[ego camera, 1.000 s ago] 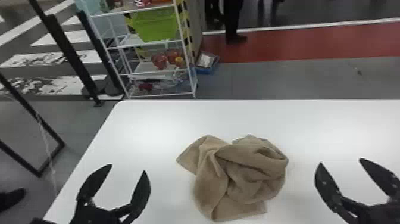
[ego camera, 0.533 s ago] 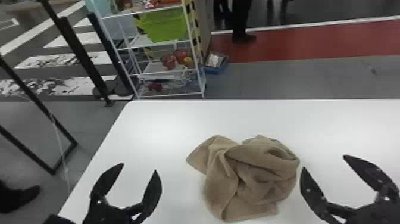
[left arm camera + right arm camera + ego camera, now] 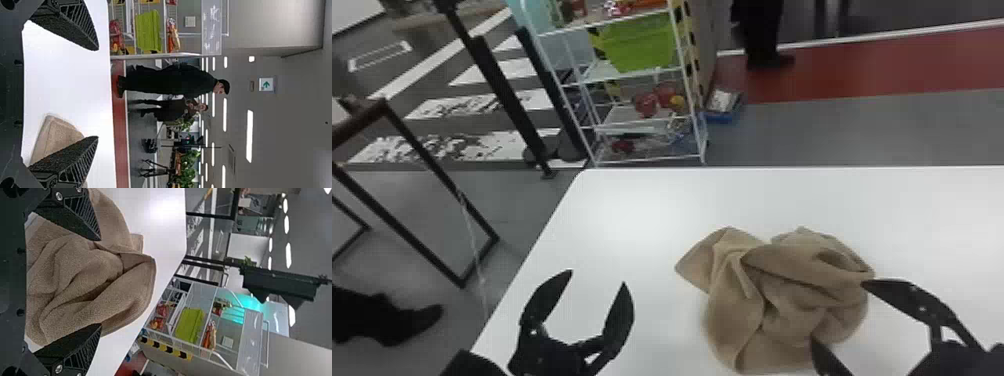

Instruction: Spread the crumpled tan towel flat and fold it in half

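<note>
Advancing upon the crumpled tan towel (image 3: 782, 310), which is lying bunched on the tabletop (image 3: 632, 200), the right end effector (image 3: 837, 312) is bracketing its right side, fingers wide, while the left end effector (image 3: 597, 277) is hovering, equally wide, and spreading and folding are both remaining.

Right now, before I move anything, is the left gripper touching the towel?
Apart. The head view shows it: a strip of white table lies between the left gripper and the towel's nearest corner.
</note>
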Tool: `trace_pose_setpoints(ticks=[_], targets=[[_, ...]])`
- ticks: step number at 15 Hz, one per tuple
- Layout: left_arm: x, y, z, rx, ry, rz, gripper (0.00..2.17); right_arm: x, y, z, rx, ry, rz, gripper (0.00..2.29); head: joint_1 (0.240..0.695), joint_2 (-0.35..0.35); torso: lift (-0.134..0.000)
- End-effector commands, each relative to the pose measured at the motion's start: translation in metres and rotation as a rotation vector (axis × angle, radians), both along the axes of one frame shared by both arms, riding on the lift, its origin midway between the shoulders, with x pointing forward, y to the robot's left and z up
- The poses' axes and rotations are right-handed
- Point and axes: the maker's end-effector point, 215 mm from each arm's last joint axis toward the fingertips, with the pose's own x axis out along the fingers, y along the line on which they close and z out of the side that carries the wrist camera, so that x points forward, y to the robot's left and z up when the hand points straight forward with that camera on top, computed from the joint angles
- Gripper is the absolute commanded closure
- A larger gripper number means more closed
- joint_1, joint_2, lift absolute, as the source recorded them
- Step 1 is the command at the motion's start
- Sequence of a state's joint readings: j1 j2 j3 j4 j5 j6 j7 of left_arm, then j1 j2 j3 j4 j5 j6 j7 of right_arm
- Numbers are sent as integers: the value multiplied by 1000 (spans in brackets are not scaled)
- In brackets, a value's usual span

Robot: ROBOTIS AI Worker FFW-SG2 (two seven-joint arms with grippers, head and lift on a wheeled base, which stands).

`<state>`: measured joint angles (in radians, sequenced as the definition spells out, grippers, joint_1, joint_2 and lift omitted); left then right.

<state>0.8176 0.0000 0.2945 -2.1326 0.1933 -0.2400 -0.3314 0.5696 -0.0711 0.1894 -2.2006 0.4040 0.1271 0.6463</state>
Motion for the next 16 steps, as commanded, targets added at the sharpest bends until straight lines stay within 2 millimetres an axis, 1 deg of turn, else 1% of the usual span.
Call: trace_pose_setpoints(ticks=[1,2,4,5,7,10,12,13,14,16], targets=[[1,0,1,-2,-3,2,76,8,-15,7,-87,-50,9,124,695,350,-123],[1,1,1,-1,-1,3,76,9,-23,9,-124,-71,20,130,695,350,-123],[1,2,1,1,-3,5,76,-3,-22,14,-232,-156,146,164,695,350,-123],[1,3,2,2,-4,6,76,-7,-29,8,-310,-181,189,184,695,350,-123],[3,2,3,2,-5,4,76,-9,-46,0,-389,-175,229,191,695,350,-123],[4,-1,2,-2,-4,0,76,2,-56,-8,-514,-187,275,218,695,350,-123],[4,-1,0,-2,1,0,76,17,-69,-6,-547,-182,279,221,695,350,-123],[5,-1,0,-2,3,0,76,21,-73,-12,-569,-164,296,282,695,350,-123],[7,-3,1,-5,0,-3,76,25,-78,-18,-592,-143,300,282,695,347,-123],[13,-9,-3,-16,5,-12,76,26,-86,-27,-628,-111,298,289,695,319,-123]])
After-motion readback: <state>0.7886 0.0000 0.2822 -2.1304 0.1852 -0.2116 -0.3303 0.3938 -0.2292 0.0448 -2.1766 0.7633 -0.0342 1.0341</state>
